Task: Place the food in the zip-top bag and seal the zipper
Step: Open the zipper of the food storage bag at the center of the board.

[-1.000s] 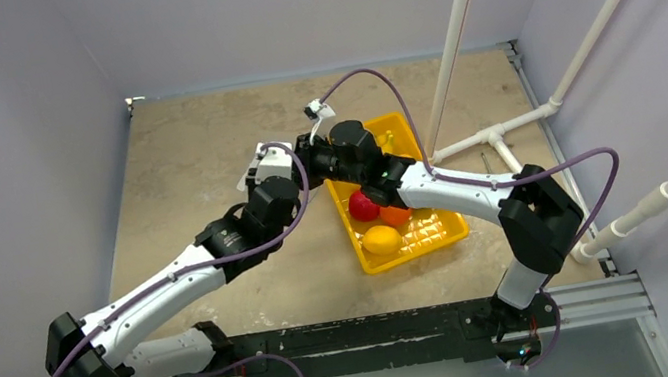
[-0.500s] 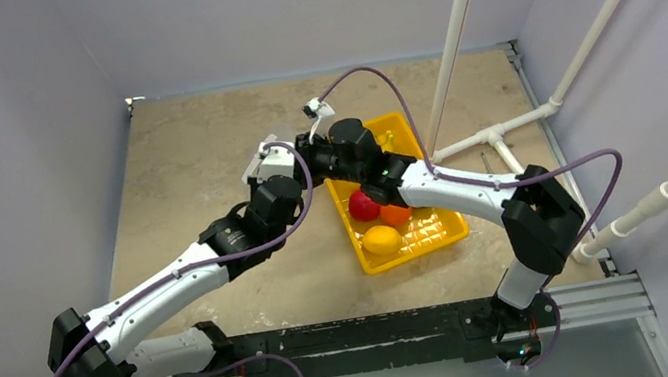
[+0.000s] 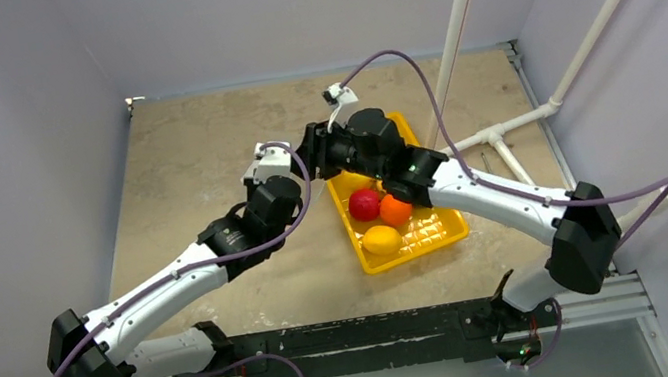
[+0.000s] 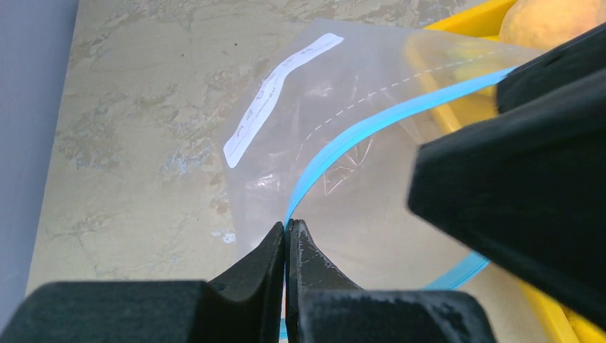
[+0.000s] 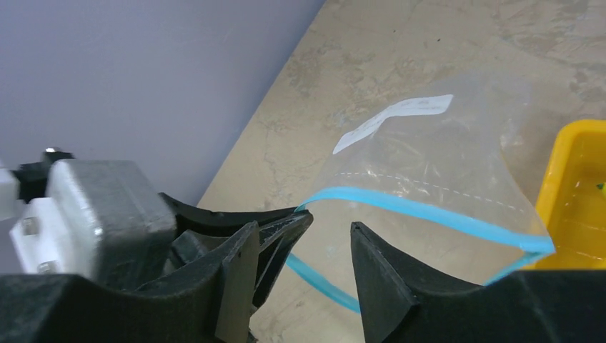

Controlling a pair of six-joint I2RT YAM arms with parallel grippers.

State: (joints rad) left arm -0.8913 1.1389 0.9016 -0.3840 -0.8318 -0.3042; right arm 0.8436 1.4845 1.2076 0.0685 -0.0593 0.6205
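The clear zip-top bag (image 4: 336, 136) hangs over the tan table beside the yellow tray (image 3: 438, 229). Its teal-blue zipper (image 4: 354, 132) curves round an open mouth. My left gripper (image 4: 287, 229) is shut on the zipper strip at the mouth's near edge. In the right wrist view, my right gripper (image 5: 304, 229) stands open just in front of the zipper (image 5: 436, 211), holding nothing. The left fingertips (image 5: 289, 223) lie right beside its left finger. The food sits in the tray: a red fruit (image 3: 364, 205), an orange one (image 3: 396, 209) and a yellow one (image 3: 382, 240).
White pipes (image 3: 489, 139) run across the table's right side behind the tray. Grey walls close in the back and both sides. Bare tan tabletop (image 3: 186, 171) lies left of the bag.
My right gripper has opened, let go of the bag's mouth and drawn back up and right. My left gripper has closed on the zipper strip and stayed in place.
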